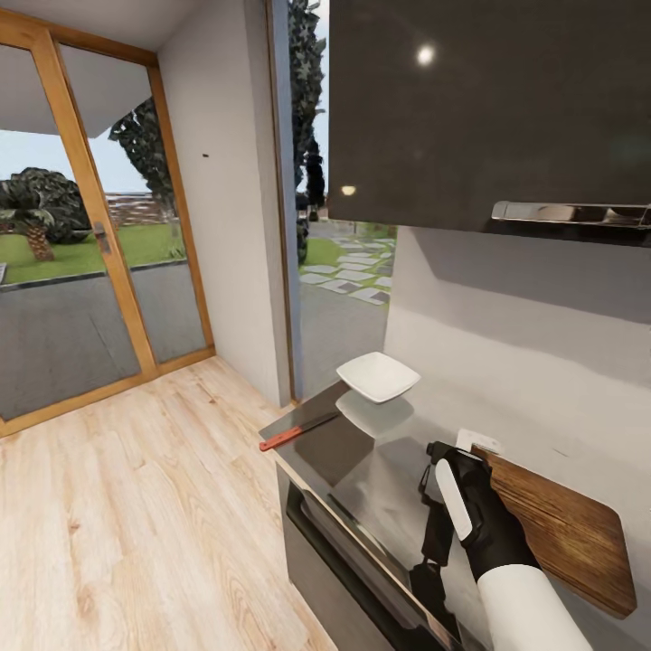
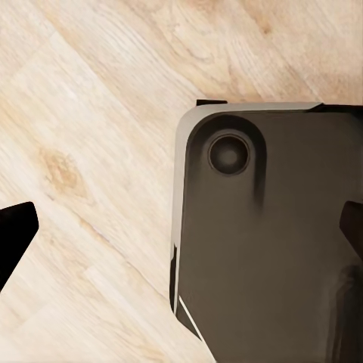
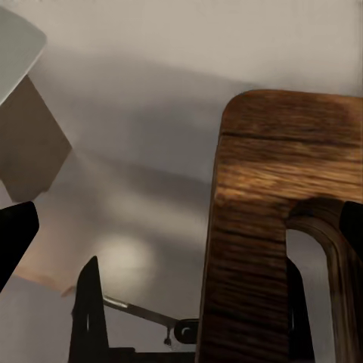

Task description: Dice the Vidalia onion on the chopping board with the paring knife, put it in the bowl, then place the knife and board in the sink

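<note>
The brown wooden chopping board (image 1: 565,529) is at the near right of the glossy grey countertop (image 1: 362,470), by the wall. My right gripper (image 1: 452,470) is at its handle-hole end. In the right wrist view the board (image 3: 257,227) and its slot fill one side between the fingers. The right gripper (image 3: 181,227) is open, with a wide gap to the other fingertip (image 3: 15,234). The red-handled paring knife (image 1: 298,431) lies at the counter's front edge. Behind it stands the white bowl (image 1: 378,375). My left gripper (image 2: 181,227) hangs open over the floor. The sink and the onion are out of view.
A dark wall cabinet (image 1: 488,108) hangs over the counter, and dark drawers (image 1: 362,561) lie below it. The light wood floor (image 1: 136,524) runs left to a glazed door (image 1: 81,244). The robot's dark base (image 2: 265,242) is under the left gripper.
</note>
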